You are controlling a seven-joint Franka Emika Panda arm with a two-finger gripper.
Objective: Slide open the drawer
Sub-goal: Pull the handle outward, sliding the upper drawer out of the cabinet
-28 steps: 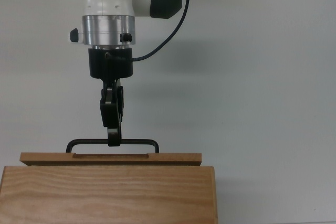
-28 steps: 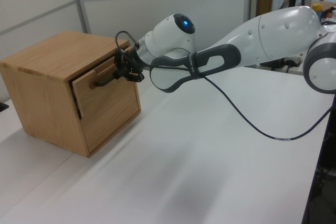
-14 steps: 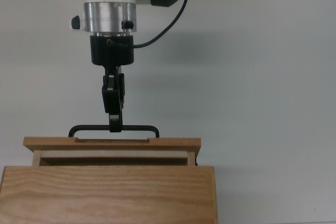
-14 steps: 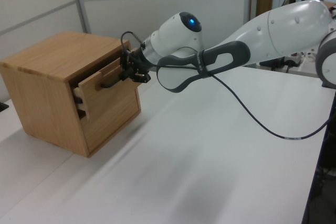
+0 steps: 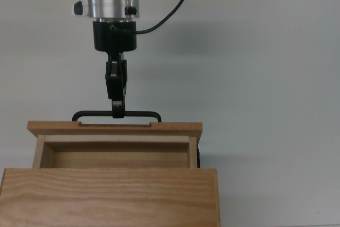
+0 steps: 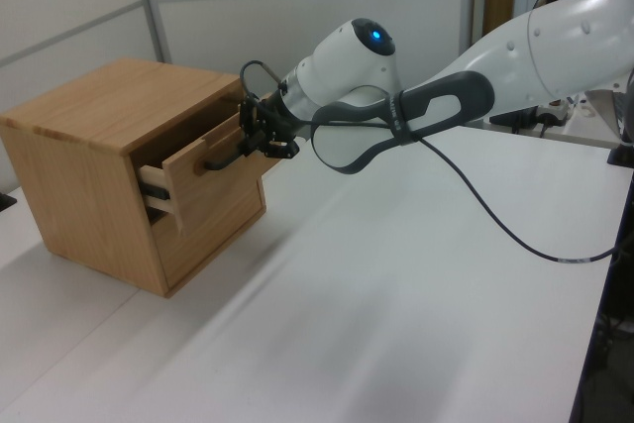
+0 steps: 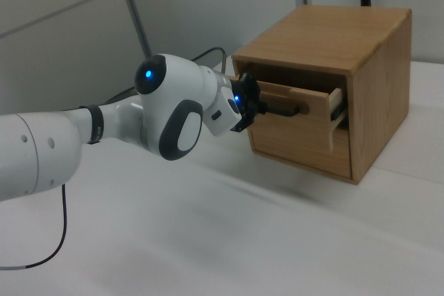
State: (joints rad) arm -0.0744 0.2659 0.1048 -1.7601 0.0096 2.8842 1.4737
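The gripper (image 5: 117,113) has its fingers clamped on the black handle (image 5: 139,114) of the drawer (image 5: 115,127), which sits partly out of the wooden cabinet (image 6: 89,111) on the white desk (image 5: 265,78).

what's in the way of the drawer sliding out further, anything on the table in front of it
Nothing visible. The gripper is already closed on the handle of the drawer, which is partly out of the cabinet. The white table ahead of the drawer front shows only the arm itself.
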